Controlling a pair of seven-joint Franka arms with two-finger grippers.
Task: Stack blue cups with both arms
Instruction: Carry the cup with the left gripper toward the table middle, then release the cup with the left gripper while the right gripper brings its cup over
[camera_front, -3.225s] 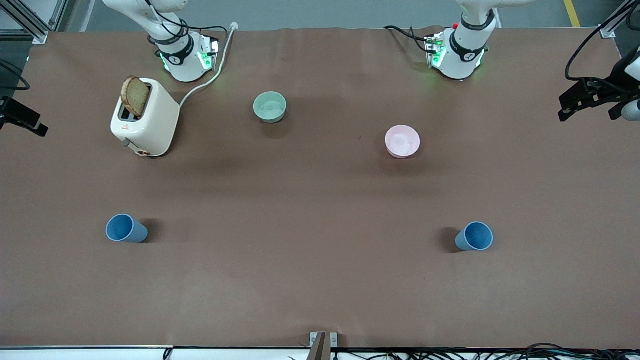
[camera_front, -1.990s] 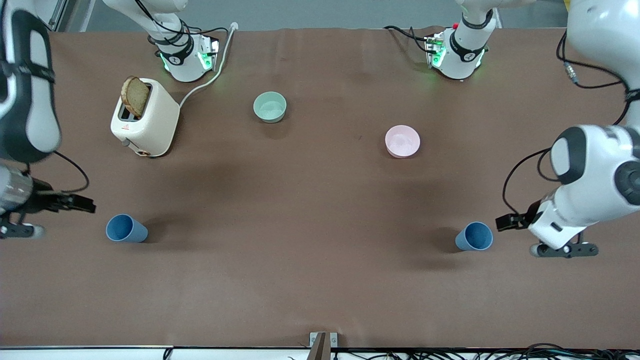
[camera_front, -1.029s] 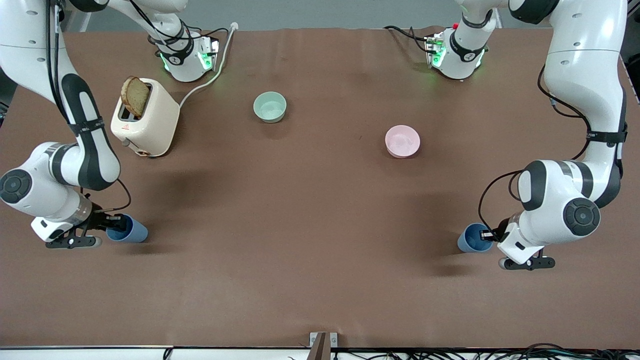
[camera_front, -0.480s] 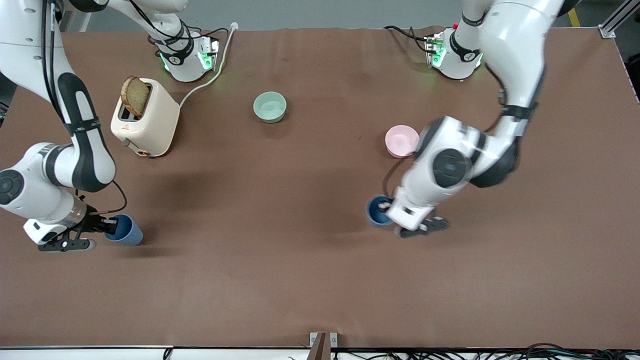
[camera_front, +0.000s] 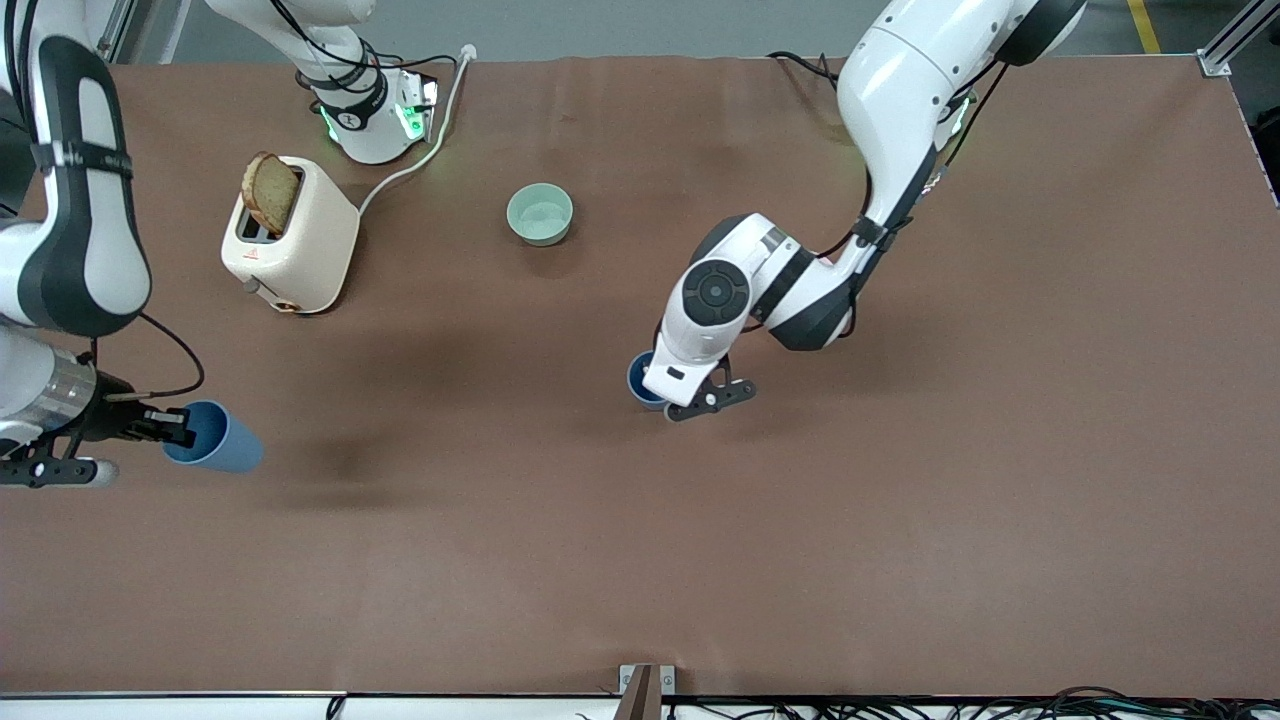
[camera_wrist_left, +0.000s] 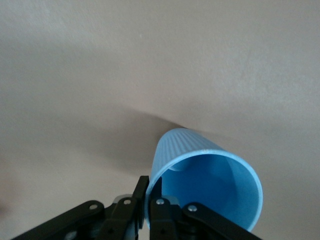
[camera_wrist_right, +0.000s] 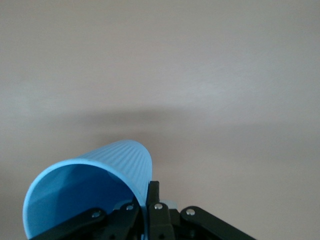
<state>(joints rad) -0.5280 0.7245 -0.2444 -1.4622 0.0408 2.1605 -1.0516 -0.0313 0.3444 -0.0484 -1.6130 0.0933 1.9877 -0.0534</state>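
Two blue cups, each held by its rim. My left gripper (camera_front: 662, 388) is shut on one blue cup (camera_front: 640, 378) over the middle of the table. In the left wrist view the fingers (camera_wrist_left: 140, 192) pinch the cup's wall (camera_wrist_left: 205, 175), and the cup's mouth faces the camera. My right gripper (camera_front: 168, 432) is shut on the other blue cup (camera_front: 212, 438), upright and lifted over the right arm's end of the table. In the right wrist view its fingers (camera_wrist_right: 154, 192) clamp that cup's rim (camera_wrist_right: 95, 180).
A cream toaster (camera_front: 290, 240) with a bread slice stands near the right arm's base, with its white cable (camera_front: 420, 150) beside it. A pale green bowl (camera_front: 540, 213) sits farther from the front camera than the left gripper. The left arm covers the pink bowl.
Both arms came down and shut on the cups. The left gripper carried its cup from the left arm's end to the table's middle. The right gripper lifted its cup off the table.
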